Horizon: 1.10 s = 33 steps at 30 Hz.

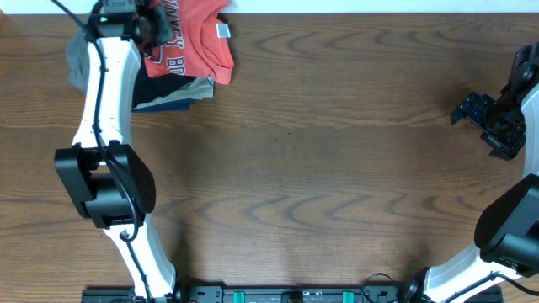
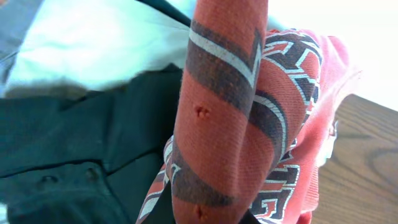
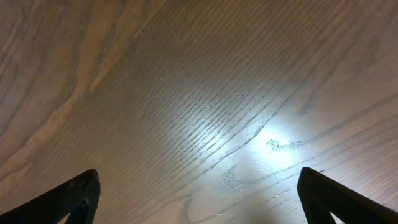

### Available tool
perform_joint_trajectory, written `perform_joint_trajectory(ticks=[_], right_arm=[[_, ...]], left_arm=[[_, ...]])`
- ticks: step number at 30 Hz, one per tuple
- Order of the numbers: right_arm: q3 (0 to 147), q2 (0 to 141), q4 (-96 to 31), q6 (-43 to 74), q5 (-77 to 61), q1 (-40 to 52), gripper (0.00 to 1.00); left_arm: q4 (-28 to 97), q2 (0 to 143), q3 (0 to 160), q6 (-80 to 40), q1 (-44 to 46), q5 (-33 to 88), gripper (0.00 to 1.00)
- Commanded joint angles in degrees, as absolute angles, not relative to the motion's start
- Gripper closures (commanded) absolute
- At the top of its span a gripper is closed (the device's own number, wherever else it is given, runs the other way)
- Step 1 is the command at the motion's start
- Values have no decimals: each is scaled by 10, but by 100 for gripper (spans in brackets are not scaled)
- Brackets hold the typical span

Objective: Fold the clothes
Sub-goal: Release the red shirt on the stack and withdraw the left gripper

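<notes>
The left gripper (image 1: pixel 150 27) sits on the left edge of the coral-red T-shirt (image 1: pixel 200 42); cloth fills its wrist view and hides the fingers, so its opening cannot be told; the shirt (image 2: pixel 217 124) lies crumpled at the table's (image 1: pixel 320 168) far left corner, atop dark folded garments (image 1: pixel 181 91), white-outlined lettering showing; the right gripper (image 1: pixel 482 118) hangs wide open over bare wood, well apart.

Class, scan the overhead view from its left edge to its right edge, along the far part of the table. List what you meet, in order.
grey garment → left arm → coral-red T-shirt → bare stretch of wooden table → right gripper
</notes>
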<state>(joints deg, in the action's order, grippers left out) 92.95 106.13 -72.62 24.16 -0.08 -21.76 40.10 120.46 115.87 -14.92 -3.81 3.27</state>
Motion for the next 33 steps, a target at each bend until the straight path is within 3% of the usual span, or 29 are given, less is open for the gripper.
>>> perform_joint_trajectory(ticks=[1,19,22,24,27,30,33], right_arm=[[936,1064,-727,250,2,-221,1],[936,1064,-727,250,2,-221,1],[936,1064,-727,250,2,-221,1],[936,1064,-727,251,2,-221,1],[936,1064,-727,251,2,-221,1],[936,1064,-727,250,2,-221,1],[936,1064,-727,251,2,-221,1]], left_arm=[[398,1204,1178,-200,-54,-19,94],[380,1250,1157,-196,-115,-87,93],[380,1270,1157,-191,-125,-87,83],[383,1276,1157,-191,-132,-86,83],[402,1273,1158,-192,-140,-86,71],[431,1256,1158,-192,-144,-86,25],[450,1223,1158,-192,-143,-82,8]])
